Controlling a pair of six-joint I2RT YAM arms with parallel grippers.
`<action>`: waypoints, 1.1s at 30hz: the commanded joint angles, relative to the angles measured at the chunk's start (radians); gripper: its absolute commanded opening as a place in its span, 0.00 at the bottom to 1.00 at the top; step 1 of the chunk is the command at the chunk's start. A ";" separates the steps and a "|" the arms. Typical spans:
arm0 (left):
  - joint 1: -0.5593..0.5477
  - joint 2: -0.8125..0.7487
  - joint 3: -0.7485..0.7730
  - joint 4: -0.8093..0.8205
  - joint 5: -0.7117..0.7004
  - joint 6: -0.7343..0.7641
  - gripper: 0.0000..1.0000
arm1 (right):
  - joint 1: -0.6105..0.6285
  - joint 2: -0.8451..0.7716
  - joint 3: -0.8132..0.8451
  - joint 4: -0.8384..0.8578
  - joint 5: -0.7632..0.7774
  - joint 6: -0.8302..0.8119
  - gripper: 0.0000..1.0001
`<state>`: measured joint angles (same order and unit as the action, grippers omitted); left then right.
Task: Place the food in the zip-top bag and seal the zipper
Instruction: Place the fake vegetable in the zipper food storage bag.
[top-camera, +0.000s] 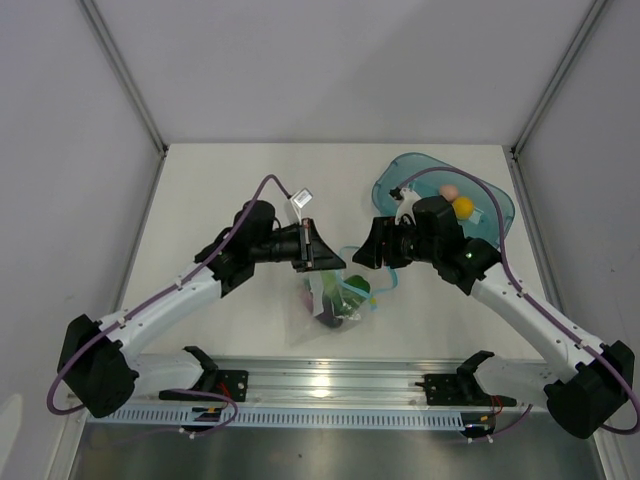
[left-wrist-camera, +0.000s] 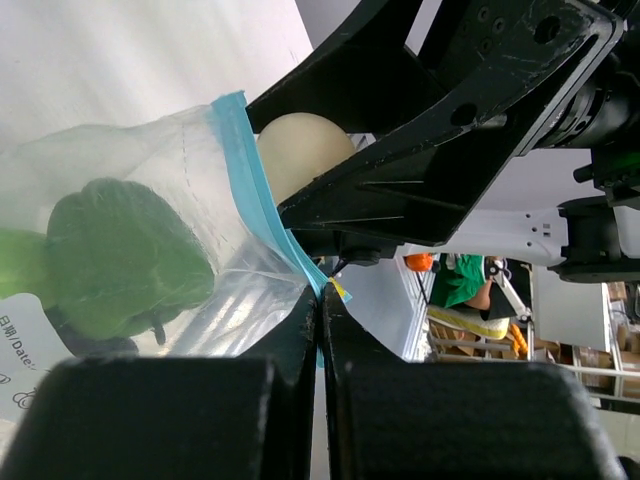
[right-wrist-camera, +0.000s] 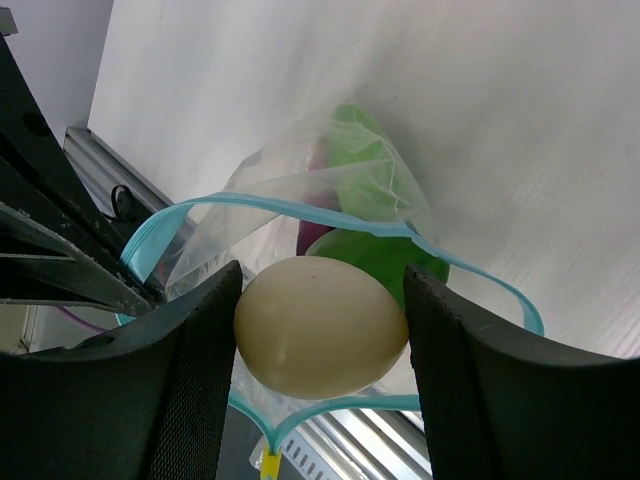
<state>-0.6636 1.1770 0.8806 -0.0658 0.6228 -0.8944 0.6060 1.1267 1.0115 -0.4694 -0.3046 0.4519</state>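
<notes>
**Zip-top bag (top-camera: 335, 300) held open mid-counter, an egg at its mouth**

From where I stand, the left fingers (left-wrist-camera: 305, 345) are pressed together on one lip of the bag, right at the light-blue zipper (left-wrist-camera: 245, 170). If that pinch slips on the slick film, I'd expect the mouth to sag shut. The bag hangs between the two arms, with the green pepper (left-wrist-camera: 120, 255) and a purple piece (right-wrist-camera: 315, 235) already inside.

Just right of it, the right fingers (right-wrist-camera: 195, 390) are clamped on a pale egg-shaped piece (right-wrist-camera: 320, 325), poised at the open mouth and not clearly past the zipper. It looks smooth and round. Let go too early, it could roll away across the counter. Pushed too hard, it could drag the light bag out of the left pinch.

Farther right, a pink piece (top-camera: 449, 190) and a yellow-orange round fruit (top-camera: 463, 206) sit in the teal tub (top-camera: 400, 170), so sealing now would leave food out.

As for writing, a white tag (top-camera: 300, 199) on the left arm's cable is too small to read. The bag's white patch (left-wrist-camera: 25, 350) shows "Date:" beside characters cut off at the edge.
</notes>
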 joint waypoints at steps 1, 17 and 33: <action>-0.002 0.013 0.060 0.060 0.048 -0.038 0.01 | 0.008 -0.007 -0.007 0.043 -0.016 0.010 0.42; -0.002 0.000 0.035 0.087 0.054 -0.051 0.01 | 0.015 0.012 0.015 0.057 -0.022 -0.004 0.99; 0.006 -0.027 0.000 0.086 0.058 -0.043 0.01 | -0.096 0.001 0.055 -0.104 0.208 0.091 0.99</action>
<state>-0.6624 1.1893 0.8837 -0.0238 0.6586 -0.9272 0.5476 1.1404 1.0439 -0.5167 -0.1638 0.4904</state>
